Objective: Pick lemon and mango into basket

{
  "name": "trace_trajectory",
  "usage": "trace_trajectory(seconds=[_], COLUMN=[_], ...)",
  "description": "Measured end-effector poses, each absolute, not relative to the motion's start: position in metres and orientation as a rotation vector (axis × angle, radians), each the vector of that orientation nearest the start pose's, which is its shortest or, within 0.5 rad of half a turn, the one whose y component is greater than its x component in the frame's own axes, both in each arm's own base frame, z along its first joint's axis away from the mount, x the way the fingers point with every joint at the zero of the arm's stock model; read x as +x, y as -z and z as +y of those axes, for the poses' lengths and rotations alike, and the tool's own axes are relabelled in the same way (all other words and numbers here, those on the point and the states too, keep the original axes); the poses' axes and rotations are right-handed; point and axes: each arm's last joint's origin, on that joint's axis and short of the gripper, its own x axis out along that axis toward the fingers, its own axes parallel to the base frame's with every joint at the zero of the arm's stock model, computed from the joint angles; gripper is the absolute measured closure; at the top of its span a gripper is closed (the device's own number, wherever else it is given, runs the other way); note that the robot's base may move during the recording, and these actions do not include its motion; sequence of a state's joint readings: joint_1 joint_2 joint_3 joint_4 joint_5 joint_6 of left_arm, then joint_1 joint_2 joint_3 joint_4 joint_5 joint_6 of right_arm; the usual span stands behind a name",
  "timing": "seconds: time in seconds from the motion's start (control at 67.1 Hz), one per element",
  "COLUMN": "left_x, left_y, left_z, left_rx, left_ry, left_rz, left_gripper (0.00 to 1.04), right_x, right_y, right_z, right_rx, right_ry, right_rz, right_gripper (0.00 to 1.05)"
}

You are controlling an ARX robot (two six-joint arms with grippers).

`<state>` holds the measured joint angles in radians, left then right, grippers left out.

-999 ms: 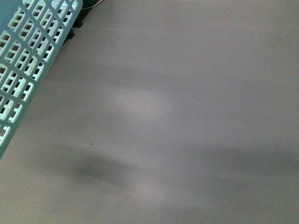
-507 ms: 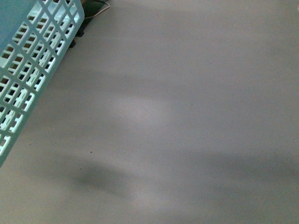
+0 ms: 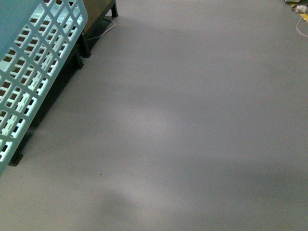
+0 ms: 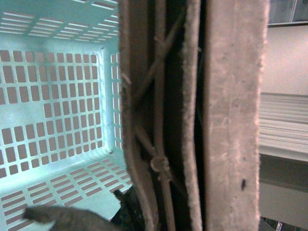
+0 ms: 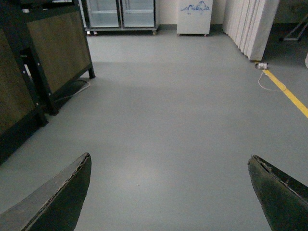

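Basket sits close to the left gripper, its brown handle just in front (gripping it or not? too hard to see). Right gripper is spread wide, holding nothing, above grey floor.

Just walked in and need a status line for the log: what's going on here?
The right gripper hangs over the bare floor, fingers wide apart and holding nothing. The left wrist camera sits right against the brown handles of the basket. Whether that arm is gripping them can't be told. The part of the basket in view is empty, and no fruit shows in any view.
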<state>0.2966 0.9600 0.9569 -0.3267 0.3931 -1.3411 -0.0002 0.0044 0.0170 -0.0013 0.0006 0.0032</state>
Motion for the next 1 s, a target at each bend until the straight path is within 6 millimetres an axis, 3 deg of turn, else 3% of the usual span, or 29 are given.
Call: trace_trajectory(seconds=[0.999], left_x=[0.1975], left_y=[-0.3485], left_z=[0.0488], left_rx=[-1.44], left_ry=[-0.129], left_rz=[0.33], left_gripper=[0.9], right_x=[0.0969], right_y=[-0.1688], right_z=[0.0], right_rx=[0.003], right_ry=[0.0], right_rz=[-0.011], right_gripper=[0.09])
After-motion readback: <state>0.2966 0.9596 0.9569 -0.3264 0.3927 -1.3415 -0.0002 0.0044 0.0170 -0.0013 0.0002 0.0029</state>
